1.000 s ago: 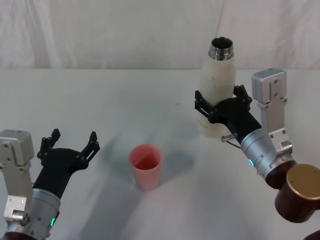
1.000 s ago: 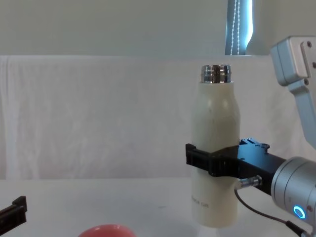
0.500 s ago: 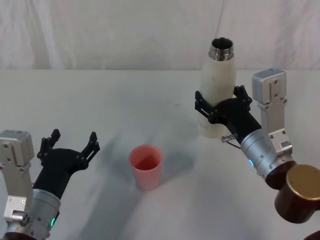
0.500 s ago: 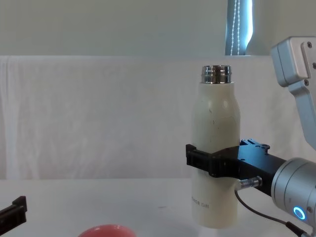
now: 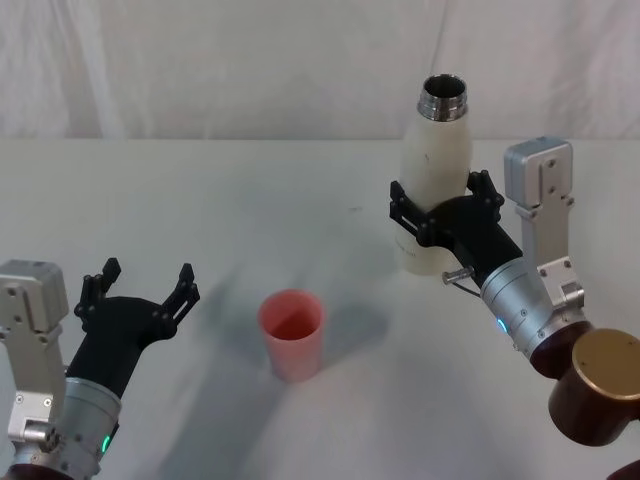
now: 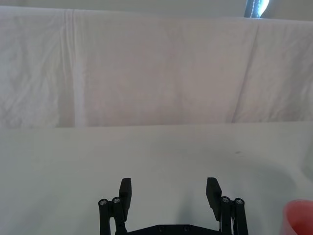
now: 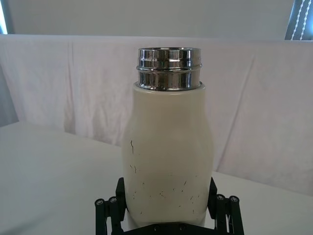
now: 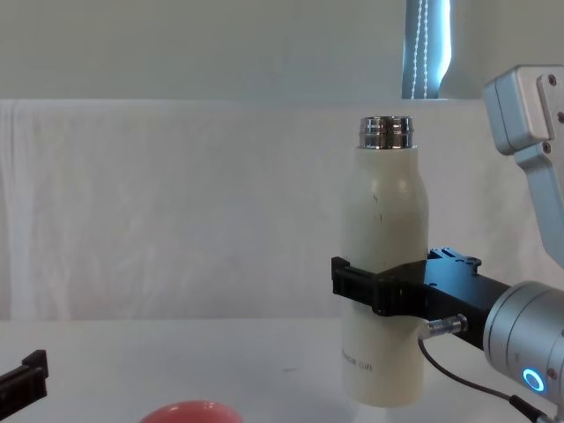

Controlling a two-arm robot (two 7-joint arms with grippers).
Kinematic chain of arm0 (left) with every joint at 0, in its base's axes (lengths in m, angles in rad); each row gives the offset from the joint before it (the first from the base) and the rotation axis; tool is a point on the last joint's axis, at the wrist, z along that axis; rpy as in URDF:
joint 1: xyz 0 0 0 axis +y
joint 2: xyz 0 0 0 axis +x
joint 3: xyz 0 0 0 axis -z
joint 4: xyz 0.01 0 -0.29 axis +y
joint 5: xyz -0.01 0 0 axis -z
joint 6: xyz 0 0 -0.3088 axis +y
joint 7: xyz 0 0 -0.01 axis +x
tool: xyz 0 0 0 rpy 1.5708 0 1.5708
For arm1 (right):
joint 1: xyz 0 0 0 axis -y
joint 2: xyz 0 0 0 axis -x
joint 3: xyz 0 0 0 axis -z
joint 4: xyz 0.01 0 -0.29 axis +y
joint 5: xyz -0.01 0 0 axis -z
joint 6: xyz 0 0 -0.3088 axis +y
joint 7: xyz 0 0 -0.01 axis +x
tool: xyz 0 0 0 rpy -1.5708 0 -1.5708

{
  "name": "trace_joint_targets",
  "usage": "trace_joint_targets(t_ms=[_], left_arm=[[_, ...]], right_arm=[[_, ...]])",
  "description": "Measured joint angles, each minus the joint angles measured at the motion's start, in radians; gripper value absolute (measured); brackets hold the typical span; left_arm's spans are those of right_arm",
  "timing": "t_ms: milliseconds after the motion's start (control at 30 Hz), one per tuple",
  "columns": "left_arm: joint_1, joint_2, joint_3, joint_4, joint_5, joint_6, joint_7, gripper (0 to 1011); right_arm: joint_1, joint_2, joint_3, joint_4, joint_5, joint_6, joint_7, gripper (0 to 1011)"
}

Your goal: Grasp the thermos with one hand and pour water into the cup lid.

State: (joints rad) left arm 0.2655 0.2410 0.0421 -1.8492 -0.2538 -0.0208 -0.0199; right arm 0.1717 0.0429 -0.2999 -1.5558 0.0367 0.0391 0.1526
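Observation:
The cream-white thermos (image 5: 432, 175) stands upright at the right of the table, its steel neck open at the top. My right gripper (image 5: 442, 205) is shut on its lower body, one black finger on each side. The right wrist view has the thermos (image 7: 166, 156) between the fingers of that gripper (image 7: 166, 205). In the chest view the thermos (image 8: 383, 229) has its base at or just above the tabletop. The pink cup lid (image 5: 292, 333) sits upright in the middle front, to the left of the thermos. My left gripper (image 5: 140, 282) hovers open at the front left, holding nothing.
The table has a smooth white top, and a white curtain (image 5: 200, 60) hangs behind it. Between the cup lid (image 8: 187, 411) and the left gripper (image 6: 168, 188) lies bare tabletop. The right arm's brown joint (image 5: 600, 385) fills the lower right corner.

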Motion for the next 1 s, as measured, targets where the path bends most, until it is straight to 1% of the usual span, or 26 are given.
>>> trace_joint_targets(t_ms=[367, 467, 500, 567, 600, 633, 667, 767, 800, 967, 1000], left_arm=[[0.000, 0.000, 0.000, 0.000, 0.000, 0.000, 0.000, 1001], [0.000, 0.000, 0.000, 0.000, 0.000, 0.000, 0.000, 1001], [0.000, 0.000, 0.000, 0.000, 0.000, 0.000, 0.000, 1001], [0.000, 0.000, 0.000, 0.000, 0.000, 0.000, 0.000, 1001], [0.000, 0.000, 0.000, 0.000, 0.000, 0.000, 0.000, 1001], [0.000, 0.000, 0.000, 0.000, 0.000, 0.000, 0.000, 1001], [0.000, 0.000, 0.000, 0.000, 0.000, 0.000, 0.000, 1001], [0.000, 0.000, 0.000, 0.000, 0.000, 0.000, 0.000, 1001], [0.000, 0.000, 0.000, 0.000, 0.000, 0.000, 0.000, 1001], [0.000, 0.000, 0.000, 0.000, 0.000, 0.000, 0.000, 1001], [0.000, 0.000, 0.000, 0.000, 0.000, 0.000, 0.000, 1001]], right_arm=[[0.000, 0.003, -0.001, 0.001, -0.005, -0.002, -0.001, 950], [-0.001, 0.015, -0.014, -0.003, -0.044, -0.004, -0.014, 950], [-0.002, 0.024, -0.024, -0.009, -0.071, -0.005, -0.022, 950], [-0.002, 0.033, -0.035, -0.015, -0.101, -0.006, -0.029, 950], [-0.002, 0.044, -0.047, -0.021, -0.134, -0.006, -0.035, 950], [-0.002, 0.049, -0.052, -0.024, -0.153, -0.006, -0.038, 950], [-0.001, 0.059, -0.062, -0.029, -0.185, -0.005, -0.043, 950], [0.000, 0.074, -0.079, -0.036, -0.238, -0.003, -0.047, 950], [0.000, 0.082, -0.087, -0.040, -0.266, -0.001, -0.049, 950], [0.001, 0.104, -0.109, -0.052, -0.345, 0.001, -0.052, 950], [0.001, 0.110, -0.116, -0.056, -0.371, 0.000, -0.054, 950]])
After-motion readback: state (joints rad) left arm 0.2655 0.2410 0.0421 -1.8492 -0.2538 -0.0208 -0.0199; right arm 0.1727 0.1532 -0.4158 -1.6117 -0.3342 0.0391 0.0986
